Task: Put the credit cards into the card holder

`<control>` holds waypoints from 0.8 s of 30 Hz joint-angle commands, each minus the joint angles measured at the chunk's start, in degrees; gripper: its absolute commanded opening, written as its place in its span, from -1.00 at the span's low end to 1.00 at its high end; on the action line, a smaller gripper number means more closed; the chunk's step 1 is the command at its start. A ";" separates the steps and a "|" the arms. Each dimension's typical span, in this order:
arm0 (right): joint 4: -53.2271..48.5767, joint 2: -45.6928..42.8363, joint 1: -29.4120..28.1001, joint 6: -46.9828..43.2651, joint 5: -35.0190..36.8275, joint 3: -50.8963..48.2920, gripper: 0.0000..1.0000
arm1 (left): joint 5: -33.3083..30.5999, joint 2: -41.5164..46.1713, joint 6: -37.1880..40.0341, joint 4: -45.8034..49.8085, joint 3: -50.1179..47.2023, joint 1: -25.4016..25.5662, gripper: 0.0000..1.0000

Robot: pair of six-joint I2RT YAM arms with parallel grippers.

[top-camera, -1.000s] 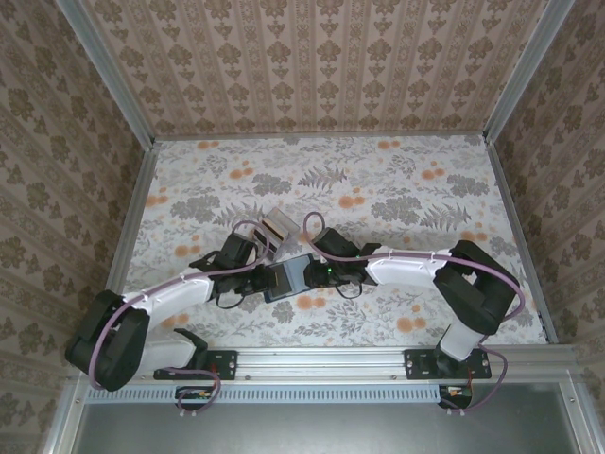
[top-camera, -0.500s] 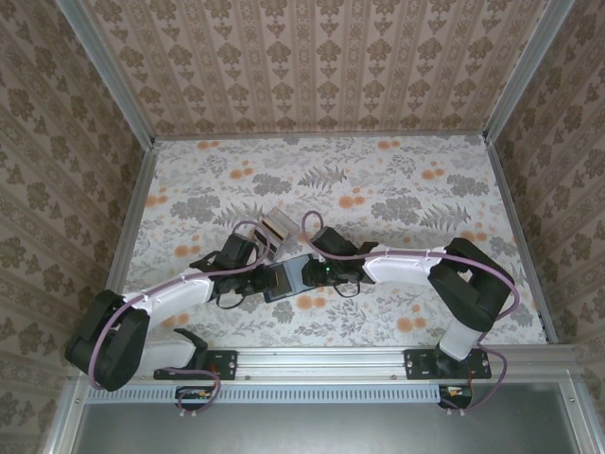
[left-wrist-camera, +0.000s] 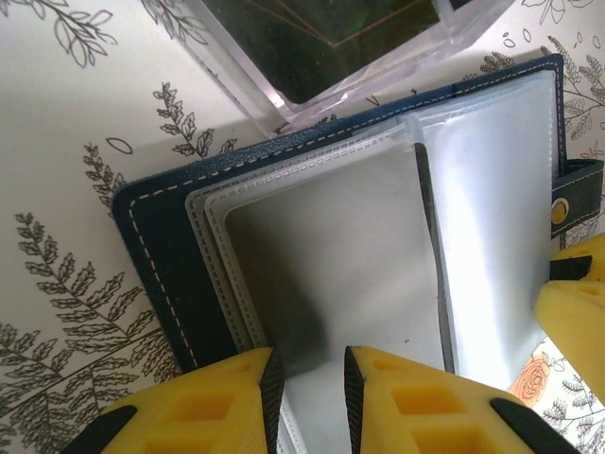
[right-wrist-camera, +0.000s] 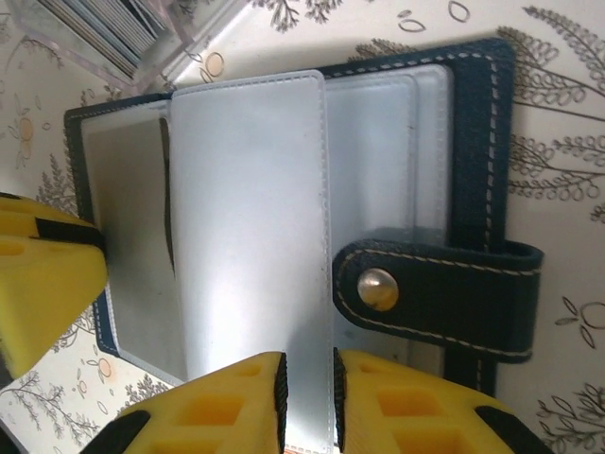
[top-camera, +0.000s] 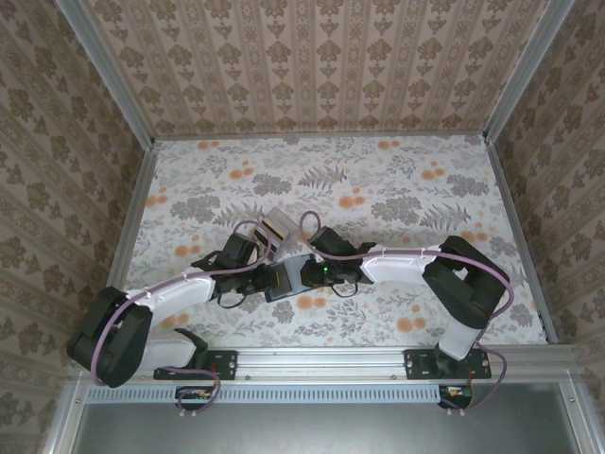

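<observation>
Your left gripper (left-wrist-camera: pixel 307 378) has its yellow fingers part open at a clear plastic sleeve (left-wrist-camera: pixel 321 274) of the open navy stitched leather card holder (top-camera: pixel 284 280). The holder lies flat on the floral table (top-camera: pixel 397 180), near the middle, between the two arms. Your right gripper (right-wrist-camera: pixel 308 388) straddles the edge of another sleeve (right-wrist-camera: pixel 250 218) with a narrow gap, and you cannot tell whether it is clamped. The whitish, tan and dark credit cards (right-wrist-camera: pixel 118 24) stand edge-on in a transparent acrylic box (top-camera: pixel 277 227) just beside the holder's far side.

Floral-patterned table (top-camera: pixel 397 189), open navy card holder (top-camera: pixel 284 280) lying on it, clear box (top-camera: pixel 275 227) just beside
</observation>
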State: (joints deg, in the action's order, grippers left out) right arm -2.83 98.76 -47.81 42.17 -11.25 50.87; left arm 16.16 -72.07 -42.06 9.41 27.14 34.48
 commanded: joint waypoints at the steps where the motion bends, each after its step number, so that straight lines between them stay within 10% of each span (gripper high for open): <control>1: 3.80 0.75 0.30 0.31 -3.10 -0.30 -0.52 | -0.19 -0.66 0.24 1.13 0.18 0.33 -0.45; 11: 19.50 1.90 0.41 1.99 -15.76 -2.28 -0.37 | -2.13 7.84 0.02 7.30 1.08 -1.78 -0.39; 24: 26.52 8.87 -2.92 3.00 -20.65 0.58 -0.30 | -2.62 22.49 3.07 24.45 7.39 -16.37 -0.17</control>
State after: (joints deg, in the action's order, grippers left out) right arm 20.80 107.39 -50.39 45.15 -29.21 49.67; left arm 13.65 -51.00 -41.65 28.34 30.26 19.75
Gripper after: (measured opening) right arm 0.343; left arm 0.412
